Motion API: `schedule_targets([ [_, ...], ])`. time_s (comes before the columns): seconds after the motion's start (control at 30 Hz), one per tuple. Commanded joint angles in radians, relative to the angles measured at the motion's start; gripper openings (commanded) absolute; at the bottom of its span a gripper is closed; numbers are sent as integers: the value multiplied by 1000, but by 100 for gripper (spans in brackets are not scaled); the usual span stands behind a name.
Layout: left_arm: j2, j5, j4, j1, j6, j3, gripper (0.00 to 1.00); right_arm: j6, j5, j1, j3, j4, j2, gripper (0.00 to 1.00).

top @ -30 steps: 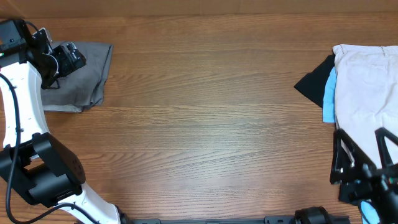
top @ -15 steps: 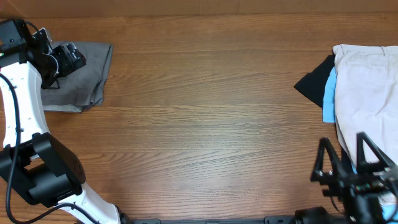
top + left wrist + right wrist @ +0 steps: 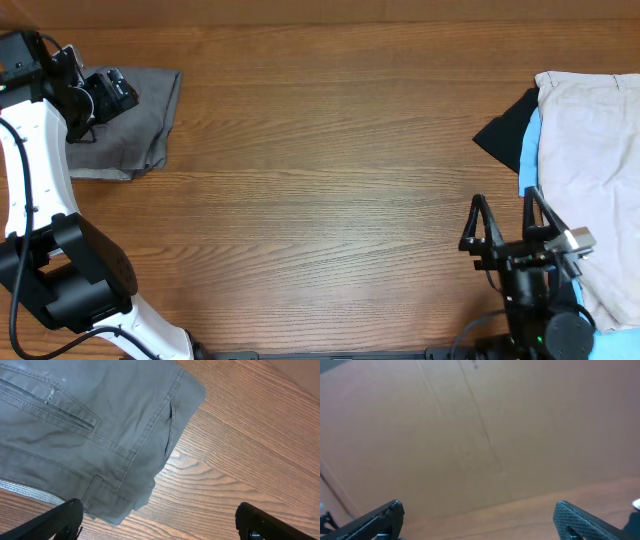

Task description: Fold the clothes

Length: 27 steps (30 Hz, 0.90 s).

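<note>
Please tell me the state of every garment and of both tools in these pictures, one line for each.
grey shorts: folded, lying flat.
beige garment: spread on top of the other two, partly out of frame.
light-blue piece: under the beige garment, only an edge showing.
black piece: under the light-blue piece, a corner sticking out.
left tool: open, over the grey shorts, holding nothing.
right tool: open, empty, beside the beige garment.

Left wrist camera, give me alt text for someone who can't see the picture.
Grey shorts with stitched seams and a slit pocket lie on a wooden table, filling the upper left of the view. The left claw hangs open and empty, its two dark fingertips showing at the bottom corners.
</note>
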<state>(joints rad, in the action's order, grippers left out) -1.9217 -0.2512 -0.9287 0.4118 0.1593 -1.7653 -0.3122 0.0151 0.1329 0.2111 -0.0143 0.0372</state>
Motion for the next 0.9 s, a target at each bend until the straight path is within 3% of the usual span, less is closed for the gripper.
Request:
schedule_targets([
  [0.0,-1,-8,-2,-1,10,-12,100,-4,2,-13,-59,-57,-16,100],
  [0.43,-1,-8,-2,-1,10,-12,100,-7,-16,-18,-199,-116,-34,100],
  [0.87,0,-8,-2,-1,10,-12,100,2,-16,-18,-204,18,-34,100],
])
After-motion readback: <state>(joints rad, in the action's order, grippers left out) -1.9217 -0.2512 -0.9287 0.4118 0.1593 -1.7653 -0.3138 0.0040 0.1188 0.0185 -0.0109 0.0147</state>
